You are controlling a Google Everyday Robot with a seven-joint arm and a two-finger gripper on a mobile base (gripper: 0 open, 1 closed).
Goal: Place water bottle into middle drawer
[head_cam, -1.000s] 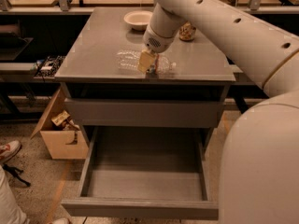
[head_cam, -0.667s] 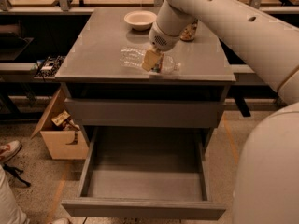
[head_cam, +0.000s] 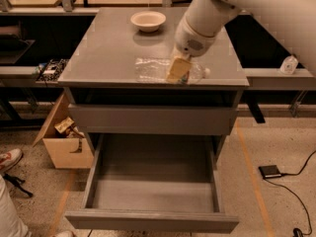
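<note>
The water bottle (head_cam: 153, 69), clear and crinkled with a white cap (head_cam: 206, 72), is held on its side above the grey tabletop (head_cam: 108, 48) near the front edge. My gripper (head_cam: 178, 70) comes down from the upper right and is closed around the bottle's middle, its yellowish fingers (head_cam: 177, 68) covering the label. The middle drawer (head_cam: 98, 181) is pulled wide open below, directly under the bottle, and its grey tray is bare inside.
A white bowl (head_cam: 148, 19) sits at the back of the tabletop. A closed drawer front (head_cam: 153, 118) lies above the open drawer. A cardboard box (head_cam: 64, 144) and a shoe (head_cam: 9, 159) are left; a black pedal (head_cam: 270, 171) is right.
My gripper and the bottle have shifted to the right along the tabletop's front edge; the bottle's cap now shows past the gripper.
</note>
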